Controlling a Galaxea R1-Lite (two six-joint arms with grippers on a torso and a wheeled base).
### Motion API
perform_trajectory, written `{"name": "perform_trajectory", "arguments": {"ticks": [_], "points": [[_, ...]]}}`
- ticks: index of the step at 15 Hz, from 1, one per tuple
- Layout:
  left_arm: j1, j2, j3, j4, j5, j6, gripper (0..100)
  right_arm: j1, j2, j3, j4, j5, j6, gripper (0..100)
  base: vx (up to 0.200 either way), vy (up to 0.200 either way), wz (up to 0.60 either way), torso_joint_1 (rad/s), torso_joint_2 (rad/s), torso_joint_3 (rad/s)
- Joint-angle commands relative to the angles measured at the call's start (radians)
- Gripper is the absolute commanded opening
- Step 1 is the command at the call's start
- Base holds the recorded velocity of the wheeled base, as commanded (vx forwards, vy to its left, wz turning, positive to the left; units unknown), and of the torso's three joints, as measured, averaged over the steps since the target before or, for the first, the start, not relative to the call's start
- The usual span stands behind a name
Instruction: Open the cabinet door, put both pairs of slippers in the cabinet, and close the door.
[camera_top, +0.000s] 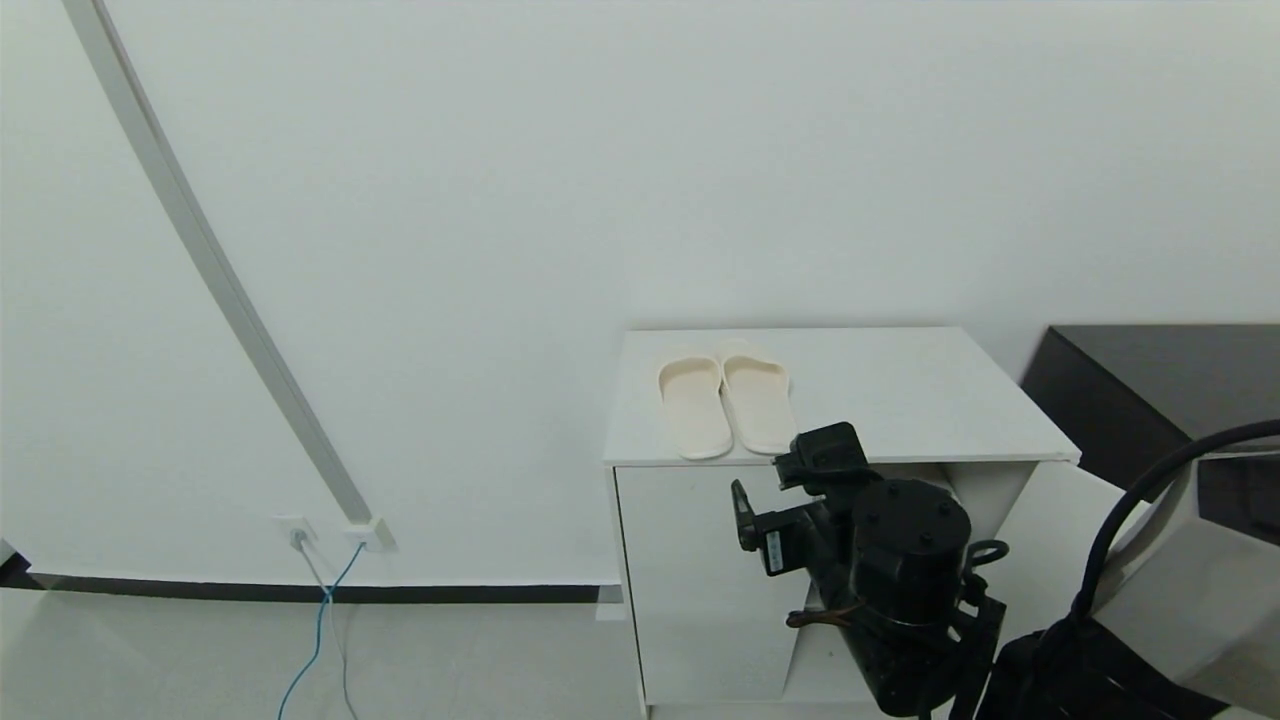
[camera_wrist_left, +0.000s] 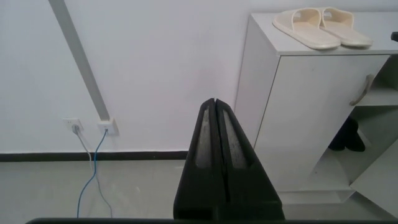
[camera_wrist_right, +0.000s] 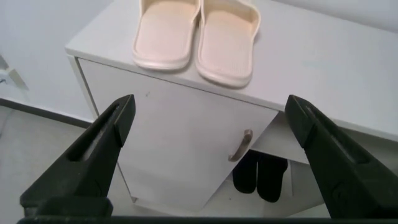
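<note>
A pair of cream slippers (camera_top: 725, 403) lies side by side on top of the white cabinet (camera_top: 900, 390), near its front left corner. My right gripper (camera_top: 760, 510) hangs in front of the cabinet, just below the top's edge; in its wrist view it is open (camera_wrist_right: 210, 109), with the cream slippers (camera_wrist_right: 196, 37) beyond it. Below them the door (camera_wrist_right: 180, 149) with its handle (camera_wrist_right: 239, 146) is shut. A black pair of slippers (camera_wrist_right: 261, 177) rests inside on a shelf. My left gripper (camera_wrist_left: 215, 118) is shut on nothing, held left of the cabinet (camera_wrist_left: 292, 112) above the floor.
A dark piece of furniture (camera_top: 1150, 390) stands right of the cabinet. Wall sockets (camera_top: 330, 530) with a blue cable and a slanted wall strip (camera_top: 230, 290) are to the left. Bare floor (camera_top: 450, 650) lies left of the cabinet.
</note>
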Motion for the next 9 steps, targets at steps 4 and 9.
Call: {"name": "perform_trajectory", "arguments": {"ticks": [4,9], "points": [[0.000,0.000,0.000,0.000,0.000,0.001,0,-0.002,0.000,0.000,-0.049,0.037,-0.017,100,0.000,0.000,0.00,0.166,-0.35,-0.181],[0.000,0.000,0.002,0.000,0.000,0.003,0,-0.023,-0.061,-0.247,0.412,0.084,0.203,100,0.000,0.000,0.00,0.051,-0.10,-0.054]]}}
